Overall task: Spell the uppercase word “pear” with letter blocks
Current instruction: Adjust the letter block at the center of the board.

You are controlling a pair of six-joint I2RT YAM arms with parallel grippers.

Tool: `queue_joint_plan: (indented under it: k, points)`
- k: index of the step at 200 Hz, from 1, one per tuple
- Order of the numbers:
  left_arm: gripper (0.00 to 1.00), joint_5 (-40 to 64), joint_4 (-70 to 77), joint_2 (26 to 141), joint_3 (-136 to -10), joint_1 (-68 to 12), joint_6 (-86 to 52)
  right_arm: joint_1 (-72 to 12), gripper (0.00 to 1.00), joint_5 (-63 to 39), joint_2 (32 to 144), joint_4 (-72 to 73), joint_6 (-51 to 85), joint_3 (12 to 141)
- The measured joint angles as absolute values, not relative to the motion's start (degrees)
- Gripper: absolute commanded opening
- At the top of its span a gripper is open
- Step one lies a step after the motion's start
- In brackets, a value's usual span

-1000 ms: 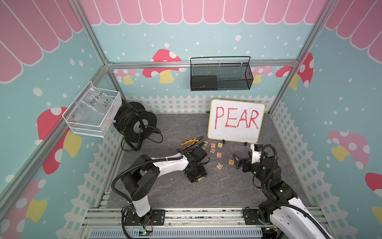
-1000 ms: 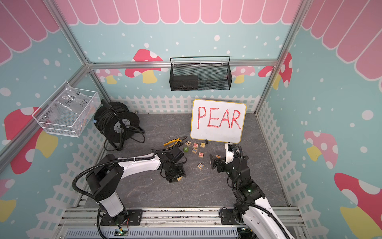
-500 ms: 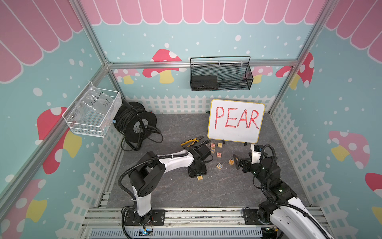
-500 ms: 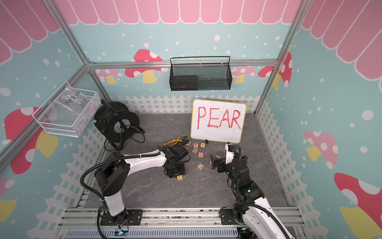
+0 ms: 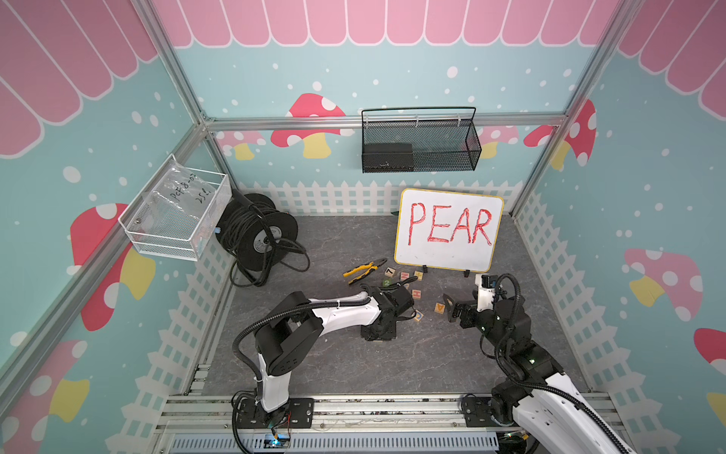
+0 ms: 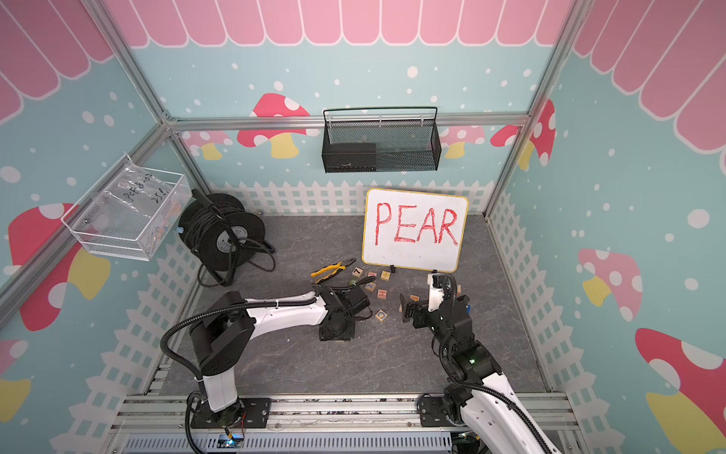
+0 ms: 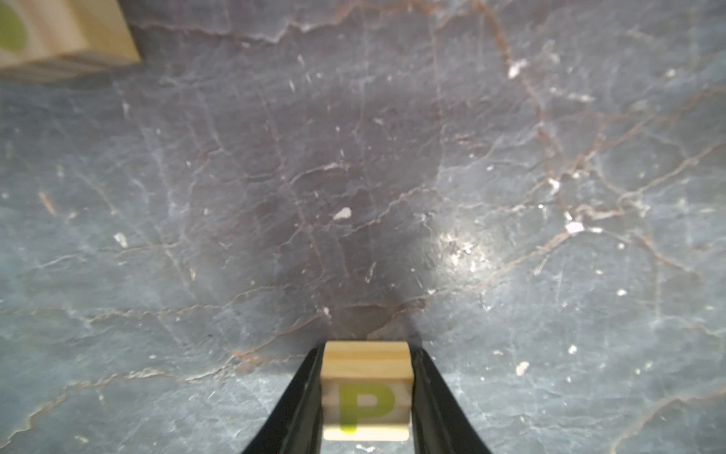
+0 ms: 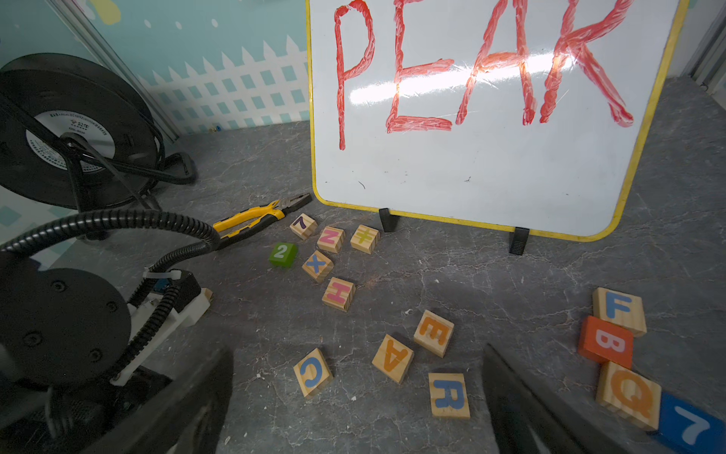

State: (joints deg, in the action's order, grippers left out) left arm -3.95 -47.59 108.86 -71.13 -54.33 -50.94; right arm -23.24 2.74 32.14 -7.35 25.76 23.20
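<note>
Left gripper [image 7: 367, 365] pinches the P block [image 7: 366, 393] tight, seemingly resting on the grey floor [image 7: 353, 177]. Right gripper [image 8: 355, 408] gapes wide, holding nothing, near the E block [image 8: 434, 333], A block [image 8: 393, 358] and R block [image 8: 449, 395].

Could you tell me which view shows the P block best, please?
Left wrist: the P block is close, letter legible, gripped by the left tool. Both top views nearly hide it under that tool; right wrist misses it.

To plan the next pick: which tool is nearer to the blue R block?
Right. The right tool stands open with the R block lying just ahead of it. The left tool is farther off, beyond the C block, shut on the P block.
</note>
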Motion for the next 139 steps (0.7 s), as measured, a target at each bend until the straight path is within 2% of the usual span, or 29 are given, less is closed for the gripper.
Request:
queue_joint_plan:
  k: [139]
  points:
    - [0.36, -5.93, -41.01, 103.48, -63.48, -54.94, -47.77, -23.24, 0.99, 3.38, 35.07, -8.08, 25.78, 23.24]
